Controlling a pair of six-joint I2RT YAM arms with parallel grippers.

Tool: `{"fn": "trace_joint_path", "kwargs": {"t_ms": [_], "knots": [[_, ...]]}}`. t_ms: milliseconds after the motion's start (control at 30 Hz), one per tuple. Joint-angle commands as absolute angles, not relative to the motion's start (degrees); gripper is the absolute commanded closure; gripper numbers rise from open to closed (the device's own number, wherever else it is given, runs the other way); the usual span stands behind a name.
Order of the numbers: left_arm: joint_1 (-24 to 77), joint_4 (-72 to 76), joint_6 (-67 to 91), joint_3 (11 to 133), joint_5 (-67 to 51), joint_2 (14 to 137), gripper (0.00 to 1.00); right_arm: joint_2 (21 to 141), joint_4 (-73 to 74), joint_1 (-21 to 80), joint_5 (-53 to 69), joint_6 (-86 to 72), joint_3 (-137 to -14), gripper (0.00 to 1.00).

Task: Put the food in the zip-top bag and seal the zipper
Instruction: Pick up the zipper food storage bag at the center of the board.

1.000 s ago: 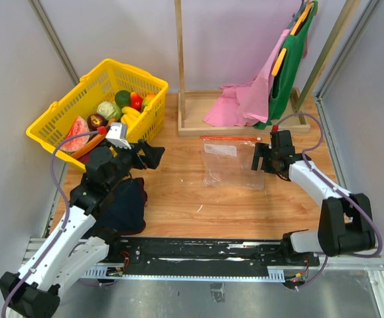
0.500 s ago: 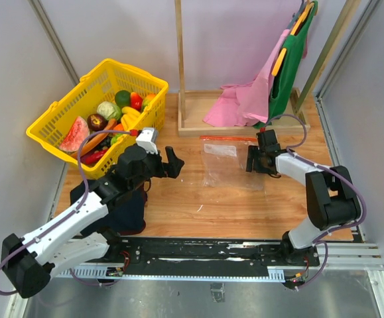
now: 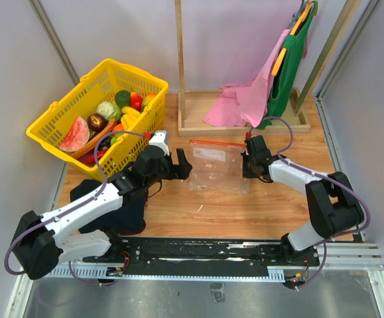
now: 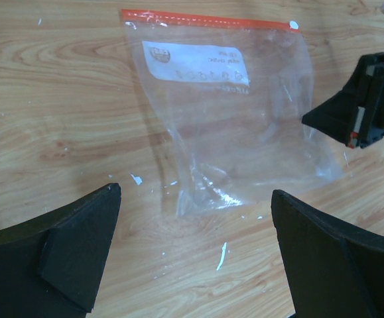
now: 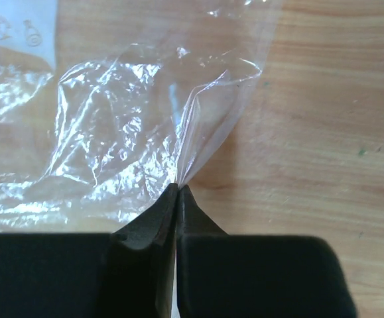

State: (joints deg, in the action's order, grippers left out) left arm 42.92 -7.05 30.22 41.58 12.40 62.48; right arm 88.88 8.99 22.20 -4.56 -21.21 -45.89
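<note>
The clear zip-top bag (image 3: 217, 167) lies flat on the wooden table, its red-orange zipper (image 3: 218, 142) along the far edge. My right gripper (image 3: 247, 163) is shut on the bag's right edge, where the film (image 5: 112, 126) bunches up at the closed tips (image 5: 178, 189). My left gripper (image 3: 184, 165) stands open just left of the bag with nothing between its fingers (image 4: 79, 245). In the left wrist view the bag (image 4: 231, 126), its zipper (image 4: 205, 18) and the right gripper (image 4: 351, 119) all show. The food (image 3: 115, 112) sits in the yellow basket.
The yellow basket (image 3: 128, 66) stands at the back left. A wooden rack (image 3: 180, 73) with a pink cloth (image 3: 245, 99) and a green garment (image 3: 286, 73) stands behind the bag. A dark cloth (image 3: 122, 207) lies under the left arm.
My right gripper closed on the bag's right edge and the bag shifted left. My left arm swung right, from beside the basket to the bag's left edge.
</note>
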Motion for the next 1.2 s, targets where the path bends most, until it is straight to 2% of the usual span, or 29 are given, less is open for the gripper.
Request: {"fn": "trace_joint_path", "kwargs": {"t_ms": [0,367,533,767,1000,1167], "knots": [[43.51,-3.88,33.92,43.17,13.03,64.23,0.01,81.35,7.03,25.23,-1.38,-20.84,-42.99,0.99],[43.25,-0.9,41.34,40.65,14.67,66.83,0.01,64.64,-3.37,28.68,6.49,-16.13,-35.43,0.99],[41.29,2.63,45.42,38.67,10.88,68.79,0.01,58.54,-9.68,30.53,11.39,-15.18,-30.79,0.99],[38.94,5.63,45.72,38.86,6.23,66.71,0.01,50.99,-12.56,33.07,15.1,-9.9,-30.28,0.99],[32.09,9.47,36.89,39.28,-3.6,63.37,0.01,49.95,-2.9,33.09,19.83,-0.56,-38.35,0.99],[31.05,10.11,16.13,43.47,-10.22,62.69,0.01,49.76,3.72,33.37,22.48,3.52,-43.07,0.99]]}}
